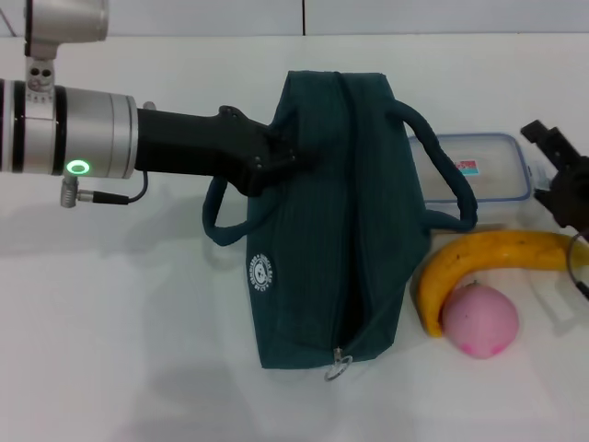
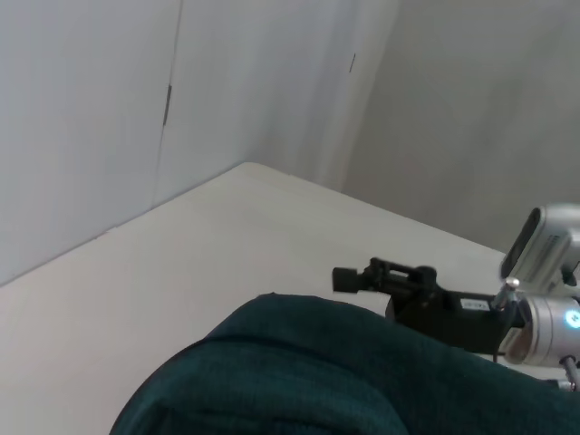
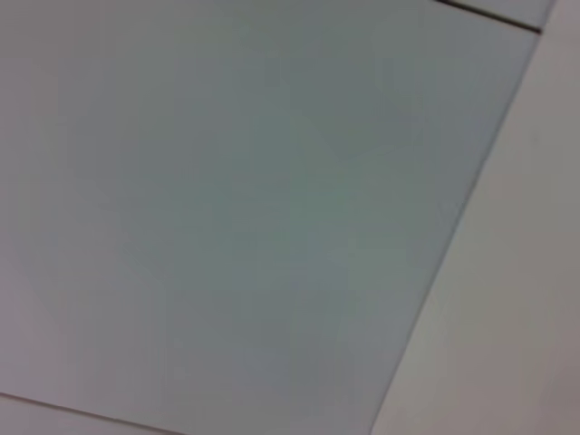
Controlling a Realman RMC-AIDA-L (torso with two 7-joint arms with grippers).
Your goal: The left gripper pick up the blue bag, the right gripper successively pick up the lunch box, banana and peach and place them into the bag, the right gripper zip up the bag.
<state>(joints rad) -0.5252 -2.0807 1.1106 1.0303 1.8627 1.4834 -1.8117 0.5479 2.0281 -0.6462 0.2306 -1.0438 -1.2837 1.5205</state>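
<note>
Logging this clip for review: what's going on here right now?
The left claw has reached in over the blue bag at its far left edge near a handle; the bag lies on the table with its zip looking open. The lunch box, banana and peach lie outside to the bag's right. The right claw is moving at the right edge by the lunch box.
</note>
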